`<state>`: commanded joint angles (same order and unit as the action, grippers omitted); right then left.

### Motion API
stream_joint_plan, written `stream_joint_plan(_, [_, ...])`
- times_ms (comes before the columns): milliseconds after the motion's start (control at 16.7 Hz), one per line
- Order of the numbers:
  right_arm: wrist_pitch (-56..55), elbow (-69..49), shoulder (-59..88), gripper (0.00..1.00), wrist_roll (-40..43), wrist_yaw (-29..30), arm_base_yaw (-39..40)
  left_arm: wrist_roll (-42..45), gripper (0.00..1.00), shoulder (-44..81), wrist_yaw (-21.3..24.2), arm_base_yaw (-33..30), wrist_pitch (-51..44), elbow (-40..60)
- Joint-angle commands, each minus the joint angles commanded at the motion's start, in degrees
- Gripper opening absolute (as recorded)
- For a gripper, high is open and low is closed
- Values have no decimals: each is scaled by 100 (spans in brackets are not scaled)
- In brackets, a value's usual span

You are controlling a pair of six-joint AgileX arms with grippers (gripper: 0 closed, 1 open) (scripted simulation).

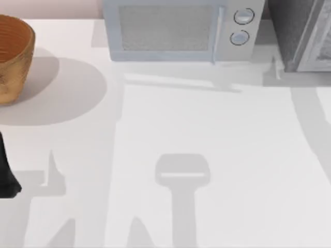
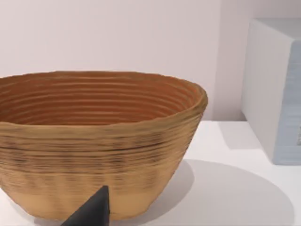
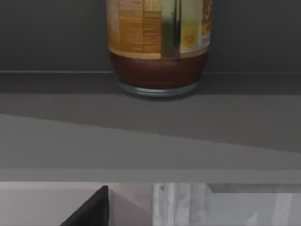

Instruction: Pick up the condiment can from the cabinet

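From above, a white table (image 1: 217,155) carries a ribbed wooden bowl (image 1: 13,57) at its far left and a pale microwave (image 1: 181,31) along the back edge, door shut, two round dials on its right panel. At the back right corner stands a dark grey cabinet (image 1: 300,33), cut off by the frame. A dark part of the left arm (image 1: 6,173) juts in at the table's left edge, in front of the bowl. Arm shadows fall across the tabletop in grey bands.

The left wrist view looks straight at the wooden bowl (image 2: 94,141), its ribbed wall tan outside and orange-brown inside, sitting on the white table with the microwave's side (image 2: 273,89) to one side of it. One dark fingertip of the left gripper (image 2: 91,212) pokes into the frame close to the bowl's base; how wide that gripper stands cannot be told.

The right wrist view faces into the cabinet. The condiment can (image 3: 159,44) stands upright on a dark grey shelf (image 3: 150,117), with a yellow-orange label above a dark red-brown lower part and a clear base rim. One dark fingertip of the right gripper (image 3: 91,212) shows below the shelf edge, apart from the can; its spread cannot be told either.
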<state>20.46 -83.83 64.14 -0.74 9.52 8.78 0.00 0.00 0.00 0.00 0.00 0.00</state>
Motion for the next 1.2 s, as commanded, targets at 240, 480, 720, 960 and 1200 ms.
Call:
stream_joint_plan(240, [280,-1252,925,100,-11,136,134,0,100,0,0,0,0,0])
stream_joint_plan(480, [346,-1597,1191,100,-16,175,179,0,100,0,0,0,0,0])
stream_joint_plan(720, [330,-1597,1189,100,-16,170,152,0,100,0,0,0,0,0])
stream_joint_plan(960, [230,-2207,1841,100,-14,173,105,0,100,0,0,0,0,0])
stream_joint_plan(1200, [72,-3010,2861,100,-10,133,51,0,100,0,0,0,0,0])
